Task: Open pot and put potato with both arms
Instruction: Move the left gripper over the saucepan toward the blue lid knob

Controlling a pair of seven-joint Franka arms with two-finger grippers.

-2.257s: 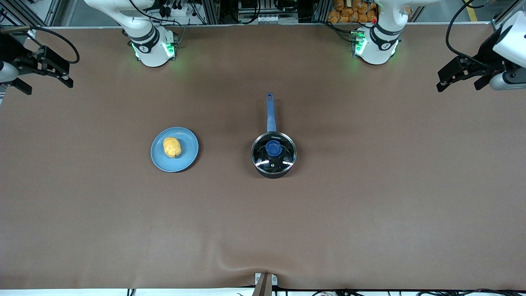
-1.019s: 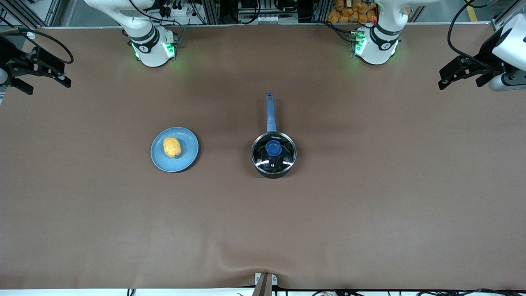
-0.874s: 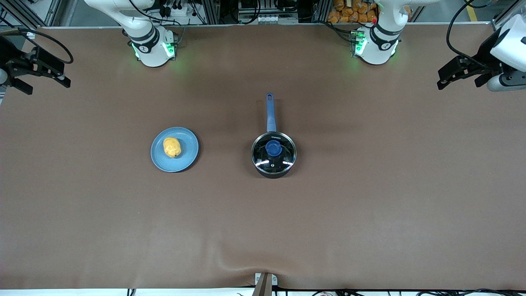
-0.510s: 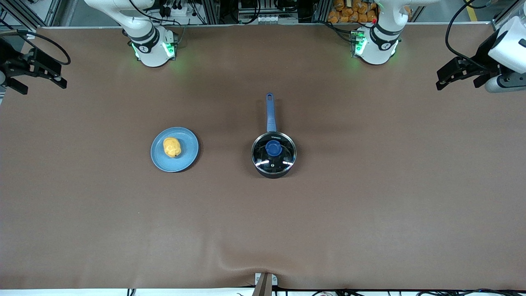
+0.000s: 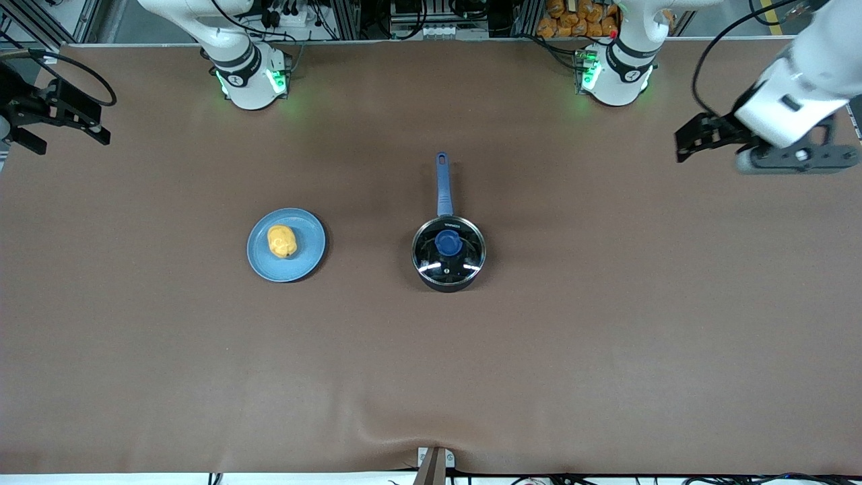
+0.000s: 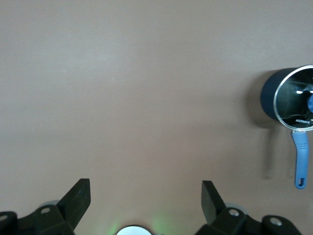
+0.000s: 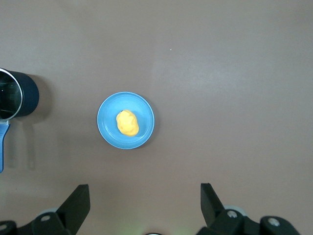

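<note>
The pot (image 5: 448, 253) sits mid-table, lid (image 5: 448, 250) on, with the potato (image 5: 281, 241) on a plate (image 5: 306, 259) at its 9 o'clock. I would bring the left gripper (image 5: 688, 138), jaws spread and empty, straight above the knob (image 5: 448, 242). It has moved inward since earlier; the right gripper (image 5: 67, 128), also spread, waits.

- The pot (image 5: 448, 252), black, glass lid on, sits mid-table, blue handle pointing twelve o'clock.
- The potato (image 5: 281, 241), yellow-orange, lies at the pot's nine o'clock.
</note>
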